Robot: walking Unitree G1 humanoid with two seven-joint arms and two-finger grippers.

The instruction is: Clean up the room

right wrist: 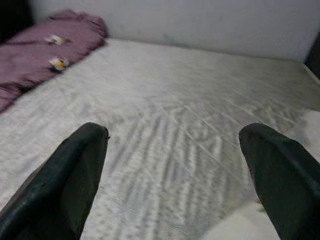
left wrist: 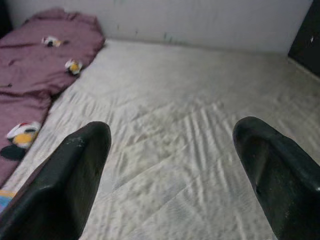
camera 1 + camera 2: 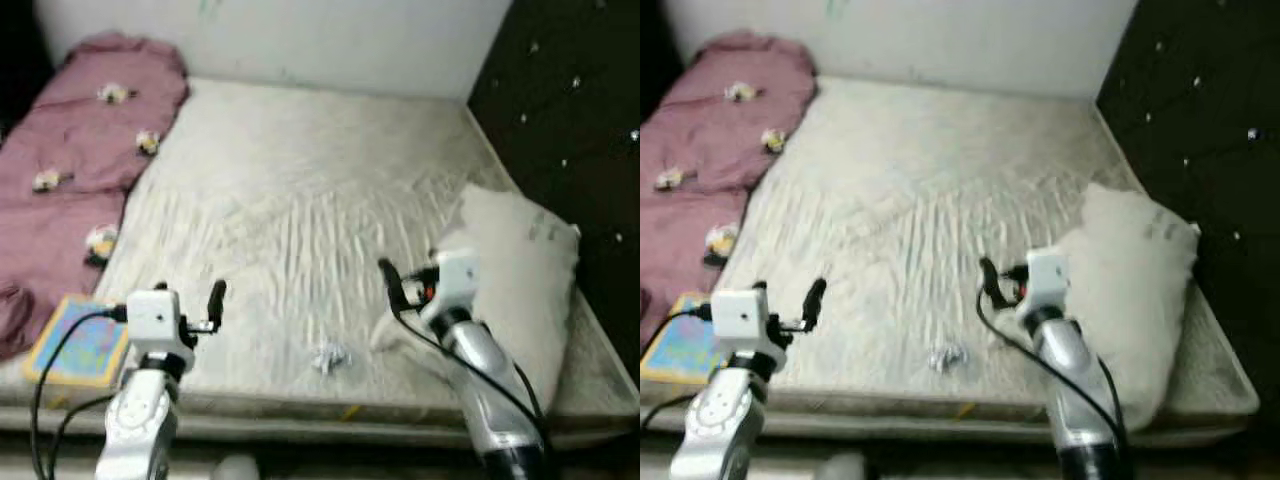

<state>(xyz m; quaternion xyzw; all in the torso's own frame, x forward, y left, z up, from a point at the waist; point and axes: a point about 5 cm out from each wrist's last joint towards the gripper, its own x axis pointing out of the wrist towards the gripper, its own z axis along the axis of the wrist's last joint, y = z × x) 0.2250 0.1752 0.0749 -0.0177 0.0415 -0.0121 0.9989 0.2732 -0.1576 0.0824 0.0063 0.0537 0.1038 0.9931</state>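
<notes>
Hovering over the bare off-white quilted mattress, left gripper and right gripper both spread wide, empty. The head views add a small crumpled white paper scrap between the arms — a white pillow beside the right one, a mauve blanket and colourful book left.

Two silver metallic arms with rounded segments, white boxy wrist housings, left gripper and right gripper each with long matte black tapered fingers, black cables looping along both forearms, small red-orange detail at the right wrist
</notes>
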